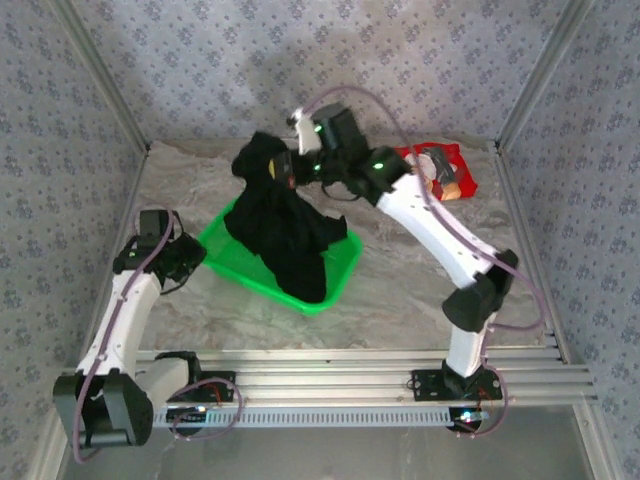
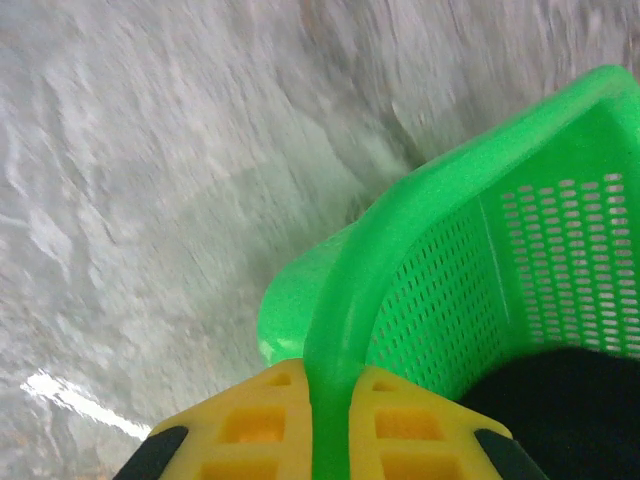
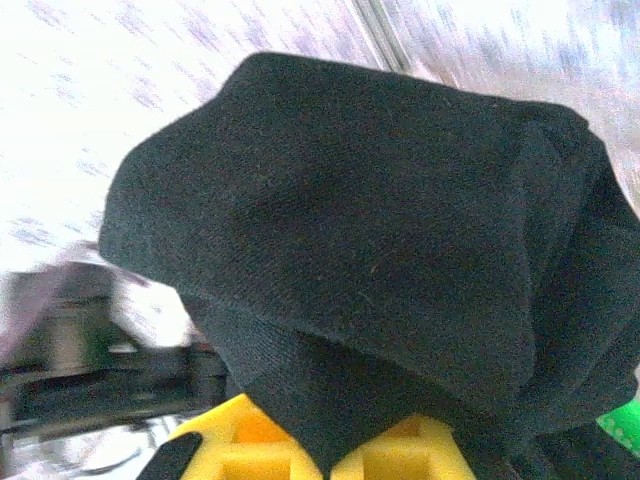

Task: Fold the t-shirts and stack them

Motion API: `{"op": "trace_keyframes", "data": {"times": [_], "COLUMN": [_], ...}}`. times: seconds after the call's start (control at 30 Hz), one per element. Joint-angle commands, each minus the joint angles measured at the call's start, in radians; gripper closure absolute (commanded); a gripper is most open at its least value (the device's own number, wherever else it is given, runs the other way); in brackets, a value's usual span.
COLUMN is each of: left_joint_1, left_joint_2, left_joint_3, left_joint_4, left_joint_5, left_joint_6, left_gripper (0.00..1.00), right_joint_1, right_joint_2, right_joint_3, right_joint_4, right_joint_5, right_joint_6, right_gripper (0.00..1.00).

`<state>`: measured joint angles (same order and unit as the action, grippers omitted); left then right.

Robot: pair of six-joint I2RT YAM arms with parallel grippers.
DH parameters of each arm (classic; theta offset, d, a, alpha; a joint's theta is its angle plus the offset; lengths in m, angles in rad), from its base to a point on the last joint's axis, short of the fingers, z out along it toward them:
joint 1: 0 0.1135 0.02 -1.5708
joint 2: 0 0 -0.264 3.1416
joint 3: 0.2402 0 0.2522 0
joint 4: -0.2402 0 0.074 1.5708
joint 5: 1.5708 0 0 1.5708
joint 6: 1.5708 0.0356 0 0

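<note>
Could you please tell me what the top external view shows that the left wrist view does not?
Top external: the right gripper holding the black t-shirt up from the green basket, and the folded red t-shirt at the far right. Left wrist: the left gripper pinching the basket's rim, and the mesh holes in its wall. Both: the basket, black cloth inside it, and the table.

Two robot arms stand on black base plates (image 1: 445,382) at the bottom of the frame. The left arm (image 1: 125,320) and right arm (image 1: 435,230) each have smooth white shells between bulky black joint housings. Thin lilac cables (image 1: 350,89) loop along them. Small green lights (image 1: 378,165) glow at upper centre. Close up, the fingers (image 2: 250,430) of the left gripper (image 2: 322,390) are yellow moulded plastic with square recesses and black edges.
</note>
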<state>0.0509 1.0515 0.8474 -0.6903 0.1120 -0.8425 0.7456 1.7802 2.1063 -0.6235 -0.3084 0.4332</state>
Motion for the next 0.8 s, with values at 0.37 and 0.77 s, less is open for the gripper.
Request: {"op": "trace_keyframes", "data": {"times": [0.37, 0.77], "left_joint_1": [0.237, 0.268], "left_joint_2": [0.235, 0.409], "left_joint_3": [0.198, 0.290], "left_joint_4": [0.156, 0.202], "left_joint_5": [-0.214, -0.302], "left_joint_6": [-0.118, -0.231], "left_gripper": [1.00, 1.00], "right_joint_1": [-0.291, -0.632], "right_joint_2": [-0.316, -0.504], "right_joint_3": [0.144, -0.108], "right_joint_4": [-0.160, -0.366], "right_joint_5": [-0.072, -0.198], "right_joint_6": [0.047, 0.035], "right_gripper": [1.00, 1.00]}}
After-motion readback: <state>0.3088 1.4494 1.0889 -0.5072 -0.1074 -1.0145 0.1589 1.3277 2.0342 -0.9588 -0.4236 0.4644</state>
